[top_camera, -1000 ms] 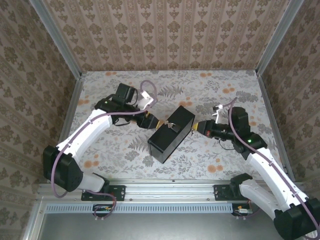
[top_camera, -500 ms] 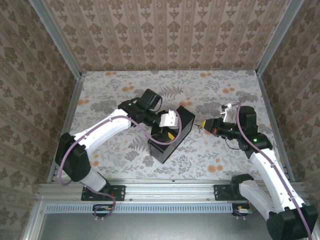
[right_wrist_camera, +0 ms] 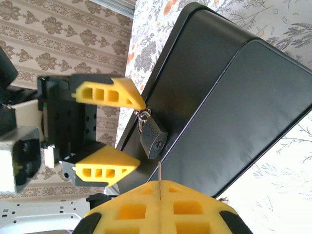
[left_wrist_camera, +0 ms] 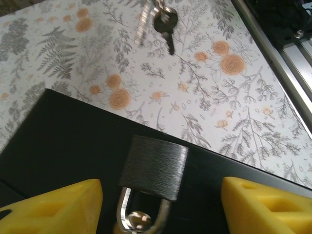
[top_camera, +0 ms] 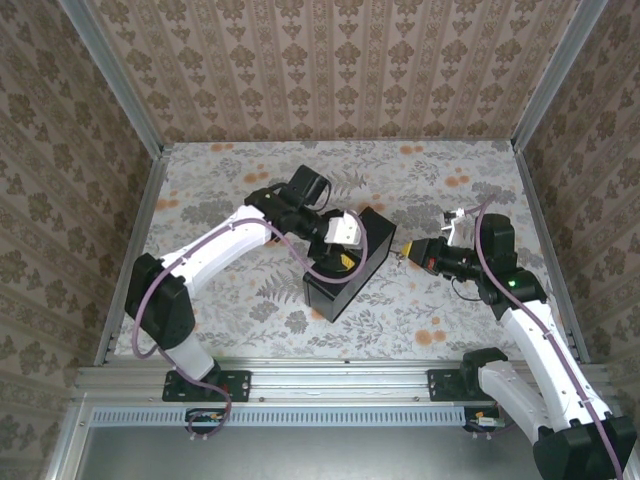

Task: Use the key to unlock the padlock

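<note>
Left tool [left_wrist_camera: 158,204] swung in from left of the box [top_camera: 330,296] and ended open, pads straddling the padlock [left_wrist_camera: 154,167], while the right tool [right_wrist_camera: 159,204] stayed clamped on the key [left_wrist_camera: 165,24] just right of the box, so insertion looked next.

Right gripper [right_wrist_camera: 159,184] at bottom edge: yellow pads pressed together, a single seam between them. Key [right_wrist_camera: 159,171] pinched in the seam, seen edge-on as a thin sliver pointing up at the padlock [right_wrist_camera: 154,137]. Its tip is near the lock body; contact cannot be told. Padlock grey, at the edge of the black box [right_wrist_camera: 219,97], shackle through a small metal loop. Left gripper [right_wrist_camera: 141,131] faces in from the left, fingers [right_wrist_camera: 108,92] spread, one on each side of the padlock, neither touching it. Floral table [right_wrist_camera: 273,19] beyond the box; patterned wall [right_wrist_camera: 63,39] at left.
</note>
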